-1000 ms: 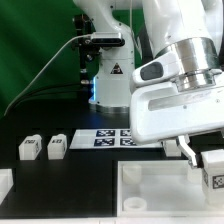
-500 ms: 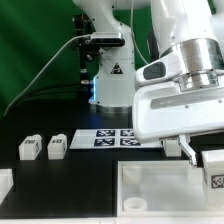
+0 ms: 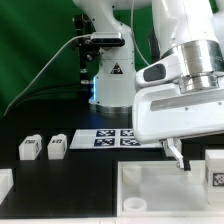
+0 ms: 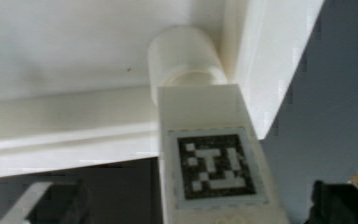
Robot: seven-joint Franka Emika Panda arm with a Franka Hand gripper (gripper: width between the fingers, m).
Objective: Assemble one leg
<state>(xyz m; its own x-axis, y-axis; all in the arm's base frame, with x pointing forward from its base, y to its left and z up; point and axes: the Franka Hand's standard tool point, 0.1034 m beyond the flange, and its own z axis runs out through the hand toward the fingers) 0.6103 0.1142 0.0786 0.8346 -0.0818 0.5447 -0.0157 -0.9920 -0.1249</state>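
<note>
One leg [image 3: 213, 172] sits at the exterior view's right edge, in a right-hand corner of the large white square piece [image 3: 150, 188]. My end effector [image 3: 198, 157] straddles it with fingers spread, neither pad touching it as far as I can judge. The wrist view shows the leg's end in that piece's corner, tag facing me. I take it I hang here to turn that end further into its corner socket. Both fingers show at the wrist view's bottom corners, and the socket itself is in sight. Far left on the worktop [image 3: 80, 175], two spare legs [image 3: 29, 148] lie near the marker board [image 3: 112, 138].
</note>
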